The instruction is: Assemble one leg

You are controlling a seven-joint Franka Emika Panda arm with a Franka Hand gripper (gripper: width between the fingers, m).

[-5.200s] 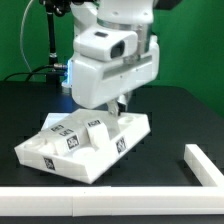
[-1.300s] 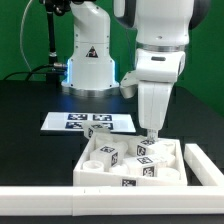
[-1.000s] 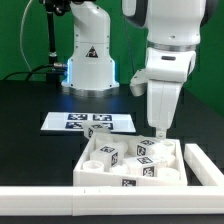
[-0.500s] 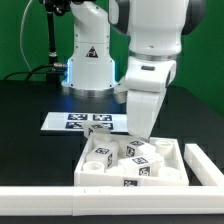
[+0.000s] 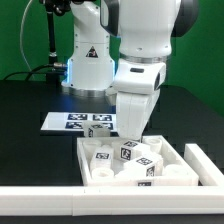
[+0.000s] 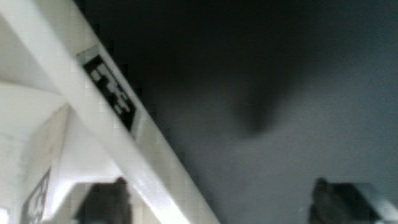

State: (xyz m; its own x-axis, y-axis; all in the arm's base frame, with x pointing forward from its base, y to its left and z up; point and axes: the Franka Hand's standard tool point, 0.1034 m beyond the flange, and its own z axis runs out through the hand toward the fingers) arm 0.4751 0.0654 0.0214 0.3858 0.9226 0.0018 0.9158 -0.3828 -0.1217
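The white walled tray [image 5: 95, 176] lies at the front of the black table. Several white legs with tags lie in it, among them one [image 5: 128, 152] near the far wall and one [image 5: 102, 157] at the exterior view's left. My gripper [image 5: 128, 137] hangs low over the tray's far wall, its tips hard to make out there. In the wrist view my gripper [image 6: 226, 203] is open and empty. The two dark fingers [image 6: 103, 202] stand wide apart. The tray's tagged wall [image 6: 111, 92] runs slantwise past one finger, with black table between the fingers.
The marker board [image 5: 72, 122] lies on the table behind the tray, at the exterior view's left. A white rail [image 5: 60, 205] runs along the front edge, and a white block [image 5: 205, 162] stands at the exterior view's right. The robot base [image 5: 88, 60] stands at the back.
The arm has moved to the exterior view's right and come down, from above the tray's right part to its far wall. The legs in the tray have shifted a little.
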